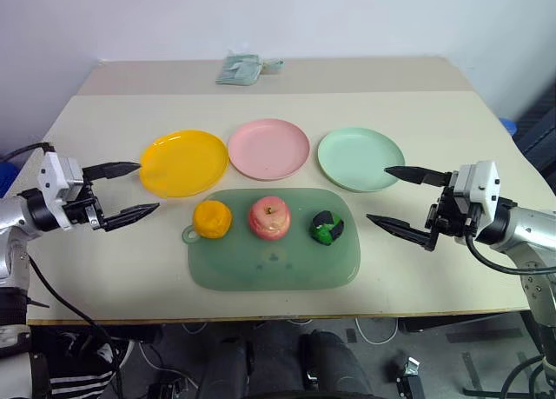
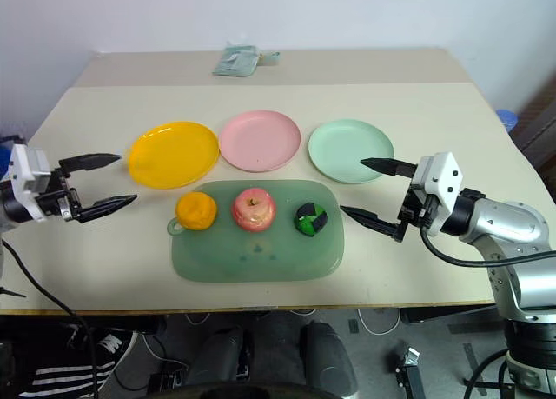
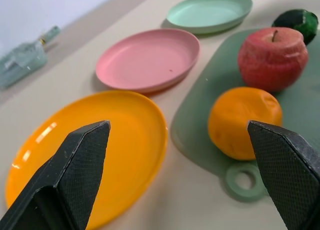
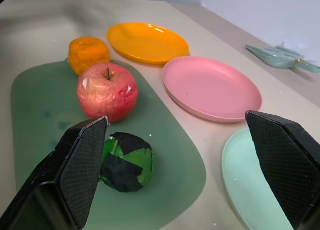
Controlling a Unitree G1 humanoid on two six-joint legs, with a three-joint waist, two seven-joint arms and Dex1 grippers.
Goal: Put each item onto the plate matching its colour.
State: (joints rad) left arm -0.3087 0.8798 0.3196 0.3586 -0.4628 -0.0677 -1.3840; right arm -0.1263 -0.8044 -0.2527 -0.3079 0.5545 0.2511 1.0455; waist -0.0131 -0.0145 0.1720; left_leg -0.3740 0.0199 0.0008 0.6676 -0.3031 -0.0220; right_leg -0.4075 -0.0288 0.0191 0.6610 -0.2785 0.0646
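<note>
Three toy foods lie in a row on a translucent green mat [image 1: 269,264]: an orange fruit [image 1: 212,218] on the left, a red-pink apple [image 1: 270,216] in the middle, a green-and-black lump [image 1: 327,228] on the right. Behind the mat stand a yellow-orange plate [image 1: 183,162], a pink plate [image 1: 268,148] and a mint green plate [image 1: 360,158], all bare. My left gripper [image 1: 130,190] hovers open left of the orange fruit, near the yellow-orange plate. My right gripper [image 1: 401,199] hovers open right of the lump, by the green plate. Neither holds anything.
A crumpled clear-green wrapper [image 1: 241,69] lies at the table's far edge. Bare tabletop [image 1: 104,260] runs along the front and both sides of the mat. A blue object [image 1: 508,125] sits beyond the table's right edge.
</note>
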